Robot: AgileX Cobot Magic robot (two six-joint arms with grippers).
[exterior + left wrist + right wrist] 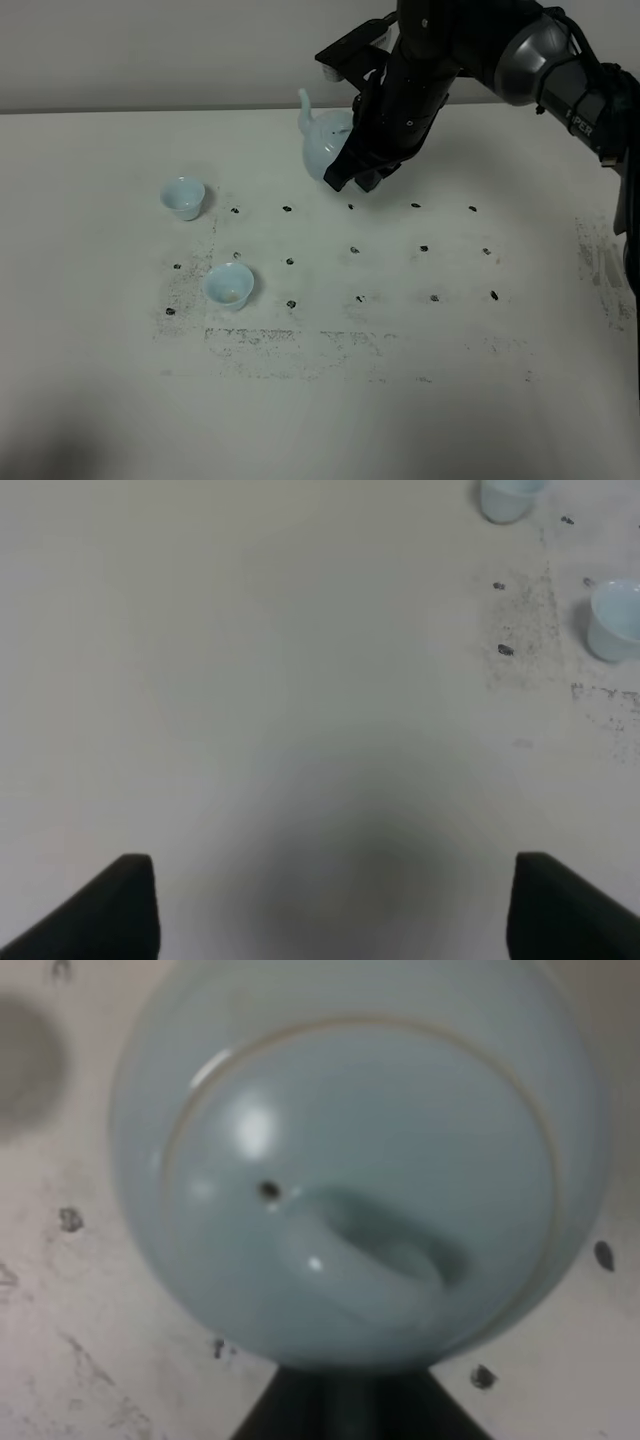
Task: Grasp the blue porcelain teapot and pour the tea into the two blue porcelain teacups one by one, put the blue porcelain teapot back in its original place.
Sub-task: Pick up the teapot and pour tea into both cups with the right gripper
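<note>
In the high view you had the white bench [400, 400] filling nearly the whole frame, with a scuffed, speckled grey area in its lower middle.

The right arm [520, 50] came in from the upper right corner and reached down toward the upper centre. Its right pincer [355, 178] was at the right side of the blue porcelain teapot [322, 140], which sat in the upper centre of the frame with its thin spout pointing up and to the left. In the right wrist view the domed lid of the pot [360, 1160] filled the picture, and the pincer [335, 1410] showed as one dark wedge pressed against the pot's edge, so it was clamped on the pot. The handle itself was hidden.

The left pincer [330, 910] stood spread wide over bare bench, with nothing between its fingers [120, 910].

The two blue porcelain teacups stood upright at the left of the high view, well apart from the pot: one [183, 196] higher, the other [229, 284] lower and a little to the right, with a faint brownish spot inside.

Small black marks [354, 249] lay in rows across the middle of the bench.
</note>
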